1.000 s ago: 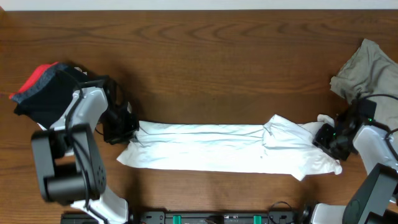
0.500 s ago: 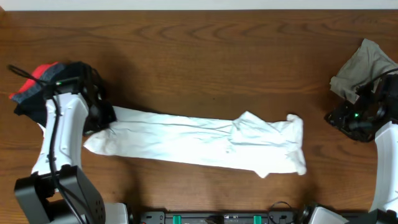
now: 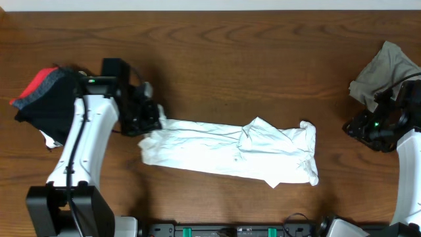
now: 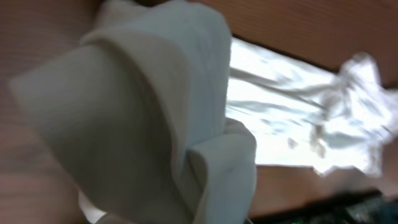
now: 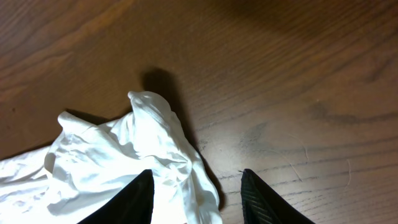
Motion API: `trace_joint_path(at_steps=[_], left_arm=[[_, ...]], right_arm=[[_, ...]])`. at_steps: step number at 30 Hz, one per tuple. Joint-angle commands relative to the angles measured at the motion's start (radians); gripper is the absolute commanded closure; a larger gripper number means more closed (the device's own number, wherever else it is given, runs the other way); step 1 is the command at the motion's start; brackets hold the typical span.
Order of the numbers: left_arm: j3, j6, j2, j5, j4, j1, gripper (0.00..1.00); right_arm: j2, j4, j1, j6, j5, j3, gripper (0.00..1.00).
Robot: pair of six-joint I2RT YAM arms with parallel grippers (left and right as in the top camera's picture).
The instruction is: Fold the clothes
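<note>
The clothes' white T-shirt [image 3: 223,148] lies as a long rumpled strip across the front middle of the table. My left gripper [image 3: 146,118] is shut on the strip's left end and holds it well off the wood. In the left wrist view the lifted fabric [image 4: 155,118] fills the left and middle of the frame and hides the fingers. My right gripper [image 3: 350,128] stands open to the right of the shirt, apart from it. In the right wrist view the shirt's bunched right end [image 5: 124,155] lies below the open right gripper [image 5: 196,180], nearer its left fingertip [image 5: 142,196].
A khaki-grey garment [image 3: 383,71] lies crumpled at the far right, just behind my right arm. A black and red pile [image 3: 45,99] sits at the far left, beside my left arm. The brown wooden table [image 3: 230,66] stretches behind the shirt.
My right gripper let go of the shirt's right end and drew back to the right. My left gripper swung out left, then carried the left end rightward, shortening the strip.
</note>
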Motion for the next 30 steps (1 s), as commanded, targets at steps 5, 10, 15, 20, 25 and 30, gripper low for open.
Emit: trace_joint_path(at_steps=[5,10,15,20,25,30], left_arm=[[0.015,-0.049,-0.018,0.101,0.076,-0.167,0.94],[0.015,-0.118,-0.018,-0.002,0.123,-0.259,0.94],[0.015,-0.138,-0.011,-0.010,0.148,-0.330,0.94],[0.013,-0.144,0.006,-0.010,0.169,-0.391,0.94],[0.013,-0.180,0.010,-0.008,0.171,-0.431,0.63],[0.013,-0.217,0.010,0.006,0.174,-0.478,0.46]], right_arm=[[-0.011,-0.006,-0.005,-0.018,0.003,0.013,0.56],[-0.011,-0.012,-0.005,-0.026,0.003,0.013,0.56],[-0.011,-0.011,-0.005,-0.026,0.003,0.013,0.56],[-0.011,-0.012,-0.005,-0.026,0.003,0.013,0.56],[-0.011,-0.010,-0.005,-0.026,0.003,0.013,0.55],[-0.011,-0.008,-0.005,-0.026,0.003,0.013,0.55]])
